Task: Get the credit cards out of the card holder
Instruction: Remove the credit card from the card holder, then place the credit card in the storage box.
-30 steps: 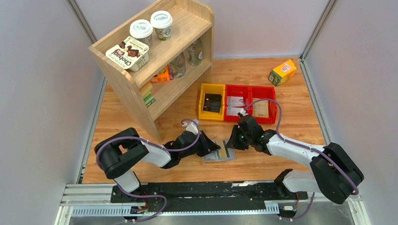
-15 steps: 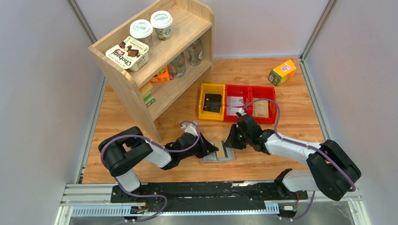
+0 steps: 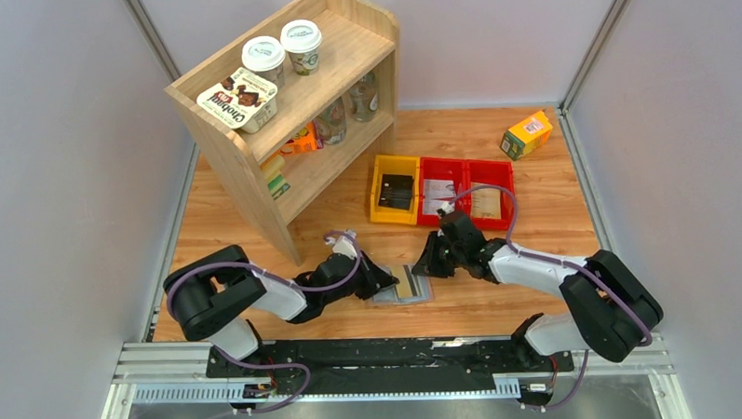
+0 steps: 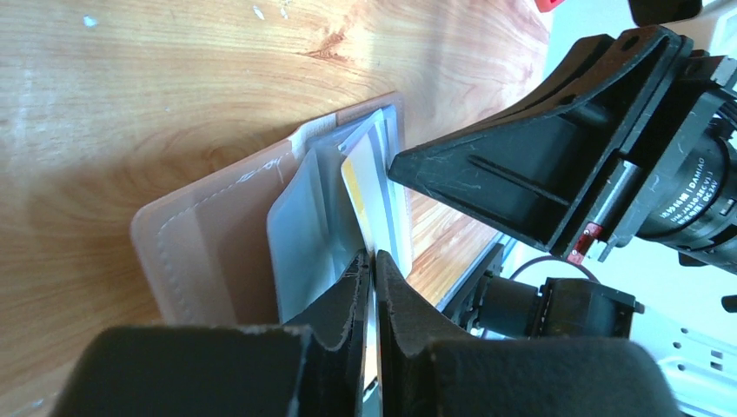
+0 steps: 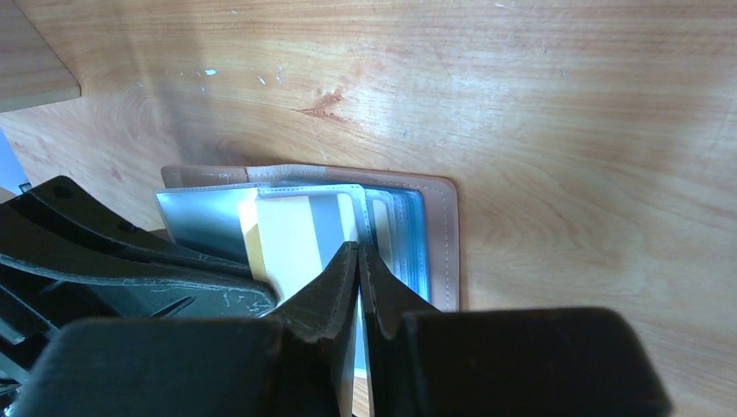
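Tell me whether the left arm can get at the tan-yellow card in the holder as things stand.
Likely yes. The left gripper sits closed on an edge of the tan-yellow card, and nothing lies between them. The right gripper seems to pinch a pocket of the card holder beside it, crowding but not blocking.

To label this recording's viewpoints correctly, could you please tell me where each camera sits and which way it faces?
Top external: fixed above and behind the arms, looking down at the table; both arms show, bases at the bottom.
Left wrist: on the left arm, looking past the left end effector at the card holder; the right end effector faces it.
Right wrist: on the right arm, looking the opposite way; its own fingers show.
Shared: both wrist views see the card holder and tan-yellow card.
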### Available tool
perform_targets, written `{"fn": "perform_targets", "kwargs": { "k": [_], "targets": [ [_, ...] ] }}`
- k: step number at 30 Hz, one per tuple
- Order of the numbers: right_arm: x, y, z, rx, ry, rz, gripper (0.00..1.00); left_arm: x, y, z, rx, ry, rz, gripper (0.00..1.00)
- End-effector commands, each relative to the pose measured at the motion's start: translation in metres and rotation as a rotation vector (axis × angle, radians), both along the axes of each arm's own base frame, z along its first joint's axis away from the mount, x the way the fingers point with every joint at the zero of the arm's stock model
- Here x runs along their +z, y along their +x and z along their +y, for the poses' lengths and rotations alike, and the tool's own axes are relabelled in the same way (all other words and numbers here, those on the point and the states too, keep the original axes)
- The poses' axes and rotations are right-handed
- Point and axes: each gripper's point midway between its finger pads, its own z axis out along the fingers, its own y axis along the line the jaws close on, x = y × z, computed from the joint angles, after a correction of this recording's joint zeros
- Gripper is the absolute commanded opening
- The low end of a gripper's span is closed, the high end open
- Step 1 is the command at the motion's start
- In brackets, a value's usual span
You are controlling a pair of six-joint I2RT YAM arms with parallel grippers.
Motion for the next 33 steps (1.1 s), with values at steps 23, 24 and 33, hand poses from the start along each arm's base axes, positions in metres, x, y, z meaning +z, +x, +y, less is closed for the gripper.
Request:
{"fn": "perform_targets", "kwargs": {
  "k": [23, 24, 33],
  "targets": [
    [-0.006, -0.006, -0.023, -0.001, -0.092, 0.003, 0.26, 0.012, -0.007, 0.054, 0.066, 0.201, -0.054, 0.00],
    [0.000, -0.004, -0.020, 0.007, -0.085, -0.015, 0.33, 0.025, -0.003, 0.052, 0.050, 0.209, -0.107, 0.00],
    [0.073, 0.015, -0.025, 0.024, -0.101, -0.201, 1.00, 0.067, 0.009, 0.046, -0.086, 0.364, -0.325, 0.00]
  ]
}}
